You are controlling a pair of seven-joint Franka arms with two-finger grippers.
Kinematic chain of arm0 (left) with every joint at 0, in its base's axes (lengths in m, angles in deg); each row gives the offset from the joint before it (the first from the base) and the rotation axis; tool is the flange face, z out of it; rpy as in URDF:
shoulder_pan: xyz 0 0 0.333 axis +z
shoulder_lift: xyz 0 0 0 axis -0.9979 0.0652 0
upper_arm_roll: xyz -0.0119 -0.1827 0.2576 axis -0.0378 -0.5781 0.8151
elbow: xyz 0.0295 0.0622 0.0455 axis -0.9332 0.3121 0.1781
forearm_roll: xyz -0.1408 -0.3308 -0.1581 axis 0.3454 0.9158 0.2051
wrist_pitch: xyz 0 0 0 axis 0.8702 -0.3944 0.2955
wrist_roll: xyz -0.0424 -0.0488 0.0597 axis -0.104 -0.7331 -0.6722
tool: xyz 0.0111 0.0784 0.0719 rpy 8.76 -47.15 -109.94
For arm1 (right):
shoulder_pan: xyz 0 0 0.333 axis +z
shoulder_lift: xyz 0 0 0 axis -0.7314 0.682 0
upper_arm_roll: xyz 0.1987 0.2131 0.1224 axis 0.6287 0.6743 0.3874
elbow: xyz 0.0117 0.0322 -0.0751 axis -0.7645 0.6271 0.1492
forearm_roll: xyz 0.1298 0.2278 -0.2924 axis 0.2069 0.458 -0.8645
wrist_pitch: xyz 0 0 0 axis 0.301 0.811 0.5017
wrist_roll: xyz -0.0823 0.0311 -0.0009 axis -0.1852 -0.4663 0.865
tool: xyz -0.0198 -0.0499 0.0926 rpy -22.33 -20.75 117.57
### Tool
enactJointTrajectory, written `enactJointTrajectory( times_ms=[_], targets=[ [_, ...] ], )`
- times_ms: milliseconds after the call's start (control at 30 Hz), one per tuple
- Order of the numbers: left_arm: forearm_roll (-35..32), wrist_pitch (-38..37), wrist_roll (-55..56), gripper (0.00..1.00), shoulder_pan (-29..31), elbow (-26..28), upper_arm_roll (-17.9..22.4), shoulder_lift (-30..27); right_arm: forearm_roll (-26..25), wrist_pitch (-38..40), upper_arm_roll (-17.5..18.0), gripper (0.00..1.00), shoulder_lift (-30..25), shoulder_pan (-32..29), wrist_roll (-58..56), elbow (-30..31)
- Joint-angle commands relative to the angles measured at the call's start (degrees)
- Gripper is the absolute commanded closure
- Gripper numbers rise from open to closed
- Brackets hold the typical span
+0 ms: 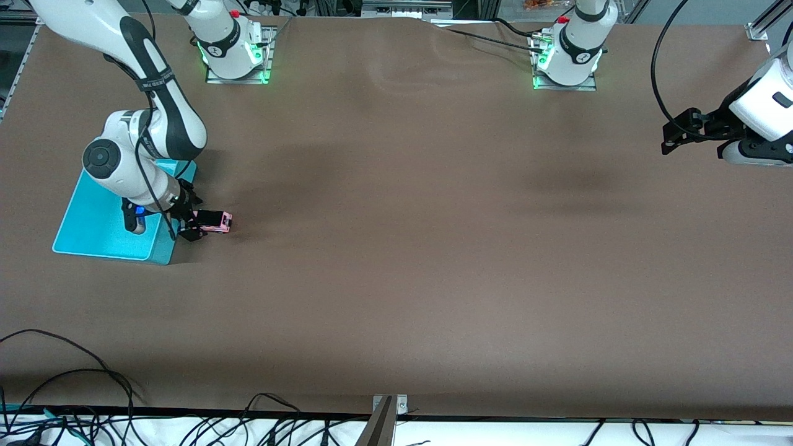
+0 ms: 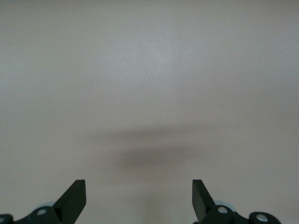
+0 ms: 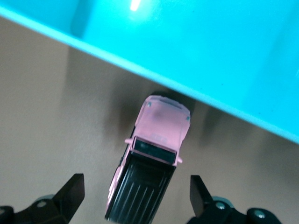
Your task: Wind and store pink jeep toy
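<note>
The right gripper (image 1: 199, 224) reaches low with fingers spread astride the one pink jeep toy (image 1: 214, 221) beside the one cyan bin (image 1: 93, 229), while the left gripper (image 1: 672, 137) waits, fingers spread, over bare tabletop (image 1: 433, 248).

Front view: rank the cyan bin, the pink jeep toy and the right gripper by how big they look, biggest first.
1. cyan bin, clearly largest.
2. right gripper.
3. pink jeep toy.
</note>
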Motion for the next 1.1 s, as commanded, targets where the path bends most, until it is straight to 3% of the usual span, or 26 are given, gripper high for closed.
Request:
enactJointTrajectory(
  times_ms=[0, 400, 433, 500, 533, 700, 1067],
  targets=[
    [0.85, -1.35, -1.08, 0.0, 0.04, -1.85, 0.13, 0.84, -1.16, -3.26, -0.1, 0.0, 1.48, 0.25, 3.8, 0.79],
    [0.85, -1.35, -0.9, 0.0, 0.22, -1.85, 0.13, 0.84, -1.25, -4.5, -0.1, 0.01, 3.86, 0.78, 5.12, 0.61],
    [0.85, -1.35, -0.99, 0.0, 0.22, -1.85, 0.13, 0.84, -1.25, -4.5, -0.1, 0.15, 3.95, 0.69, 5.12, 0.53],
    [0.85, -1.35, -0.99, 0.0, 0.22, -1.85, 0.13, 0.84, -1.24, -4.41, -0.1, 0.82, 3.86, 0.78, 5.12, 0.53],
    [0.85, -1.35, -0.99, 0.0, 0.22, -1.85, 0.13, 0.84, -1.25, -4.32, -0.1, 0.9, 3.77, 0.69, 4.86, 0.53],
    [0.85, -1.35, -1.08, 0.0, 0.22, -1.85, 0.13, 0.84, -2.12, -4.23, -0.1, 1.0, 3.51, 0.78, 4.59, 0.26],
    [0.94, -1.35, -0.99, 0.0, 0.3, -1.76, 0.13, 0.84, -2.21, -0.9, 0.25, 1.0, -0.7, 0.78, 3.89, -0.26]
  ],
)
